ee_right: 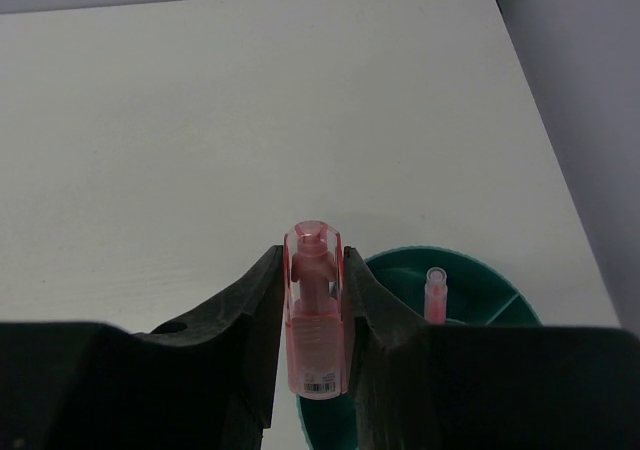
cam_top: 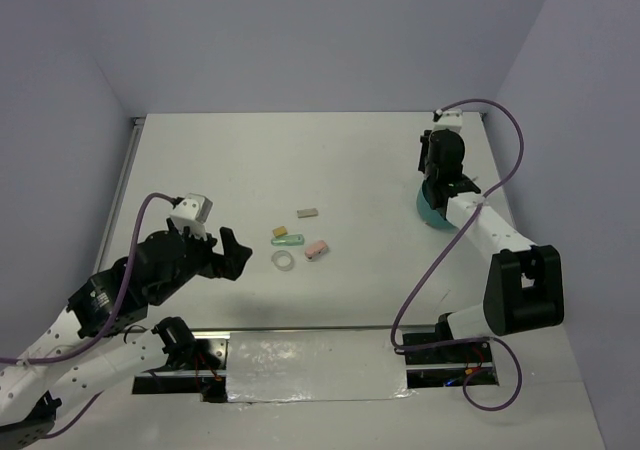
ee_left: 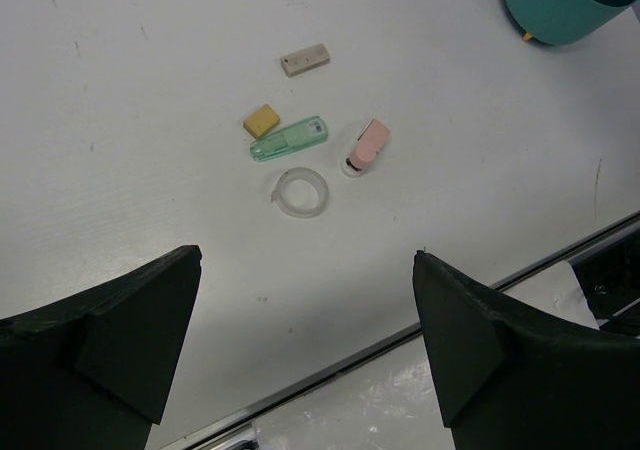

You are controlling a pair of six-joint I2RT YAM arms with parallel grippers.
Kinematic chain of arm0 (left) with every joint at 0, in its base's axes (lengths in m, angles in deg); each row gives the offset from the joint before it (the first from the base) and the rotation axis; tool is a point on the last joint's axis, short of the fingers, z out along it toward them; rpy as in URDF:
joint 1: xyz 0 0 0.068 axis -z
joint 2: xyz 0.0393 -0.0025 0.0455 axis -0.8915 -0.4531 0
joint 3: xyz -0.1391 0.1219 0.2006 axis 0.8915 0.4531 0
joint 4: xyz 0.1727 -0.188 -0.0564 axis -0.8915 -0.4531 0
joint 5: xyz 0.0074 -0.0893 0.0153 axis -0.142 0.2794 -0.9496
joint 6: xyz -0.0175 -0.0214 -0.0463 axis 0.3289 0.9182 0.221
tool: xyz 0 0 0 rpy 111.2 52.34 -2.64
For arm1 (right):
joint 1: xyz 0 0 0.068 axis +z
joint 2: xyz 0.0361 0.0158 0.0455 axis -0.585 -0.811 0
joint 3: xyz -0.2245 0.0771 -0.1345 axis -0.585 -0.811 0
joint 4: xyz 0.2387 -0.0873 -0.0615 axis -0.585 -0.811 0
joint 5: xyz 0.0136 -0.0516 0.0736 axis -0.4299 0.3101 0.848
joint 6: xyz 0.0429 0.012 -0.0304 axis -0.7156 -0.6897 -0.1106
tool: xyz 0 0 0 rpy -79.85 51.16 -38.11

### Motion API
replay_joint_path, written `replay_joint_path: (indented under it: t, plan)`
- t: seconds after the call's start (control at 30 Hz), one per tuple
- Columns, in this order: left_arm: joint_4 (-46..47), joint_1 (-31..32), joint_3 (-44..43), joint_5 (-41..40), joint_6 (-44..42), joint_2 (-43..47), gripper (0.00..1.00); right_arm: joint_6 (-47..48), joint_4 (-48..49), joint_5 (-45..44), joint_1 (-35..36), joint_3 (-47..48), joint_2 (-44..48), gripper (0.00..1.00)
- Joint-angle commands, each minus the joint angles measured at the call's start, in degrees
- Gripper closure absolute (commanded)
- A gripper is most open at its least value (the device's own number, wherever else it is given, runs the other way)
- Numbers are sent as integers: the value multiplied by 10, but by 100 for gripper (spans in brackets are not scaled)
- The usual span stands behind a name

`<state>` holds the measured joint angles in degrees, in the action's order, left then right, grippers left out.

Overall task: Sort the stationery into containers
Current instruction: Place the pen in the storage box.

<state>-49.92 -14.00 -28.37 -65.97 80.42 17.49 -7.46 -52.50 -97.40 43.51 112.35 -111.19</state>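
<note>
The right gripper (ee_right: 313, 262) is clamped on a pink stick (ee_right: 315, 355) with a clear case and a small barcode label at its lower end. The two fingers press its sides and the stick stands upright between them. In the right wrist view its lower end overlaps the rim of the round teal organiser (ee_right: 392, 266). I cannot tell whether the stick touches the rim. A pink pen (ee_right: 435, 296) stands upright in one of the organiser's compartments, beside a dividing wall. In the top view the organiser sits at the right side of the white tabletop (cam_top: 300, 160), mostly hidden under the right arm.

The left gripper (ee_left: 307, 260) hangs above the near left part of the tabletop, its fingers spread wide apart and holding nothing. The loose stationery lies in a cluster near the middle of the tabletop, well apart from the organiser. A grey eraser (ee_left: 305, 60) lies farthest from the arms. A tan block (ee_left: 261, 121) lies just beside a green clear-cased piece (ee_left: 289, 139). A pink piece (ee_left: 367, 146) lies to the right of the green one. A clear tape ring (ee_left: 300, 191) lies flat, nearest the left gripper.
</note>
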Motion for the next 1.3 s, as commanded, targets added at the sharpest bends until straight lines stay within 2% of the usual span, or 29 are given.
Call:
replay_joint_path:
  t: [0.0,0.33,0.4,0.53,0.6,0.8,0.9,1.07,1.17,1.27]
  plan:
    - [26,5,2,-2,-9,10,1,-23,26,-35,-4,-9,6,97]
    - [26,15,2,-2,-8,16,1,-21,20,-60,-3,-25,-8,90]
    - [26,18,2,-1,-9,20,1,-26,18,-68,-4,-31,-10,83]
    - [26,25,2,-6,-7,26,1,-27,27,-66,-4,-49,-13,81]
    - [26,28,2,-8,-6,29,1,-31,30,-66,-3,-56,-13,76]
    - [26,35,3,-10,-7,30,1,-36,27,-41,-4,-56,-6,53]
    - [26,35,2,-8,-6,31,1,-34,25,-23,-2,-53,8,47]
    - [26,35,2,-10,-6,29,1,-40,5,-8,2,-41,47,46]
    - [22,34,1,-25,0,30,1,-36,-1,12,41,-40,79,46]
    - [7,35,-4,-62,17,27,1,-29,-30,36,117,-23,108,38]
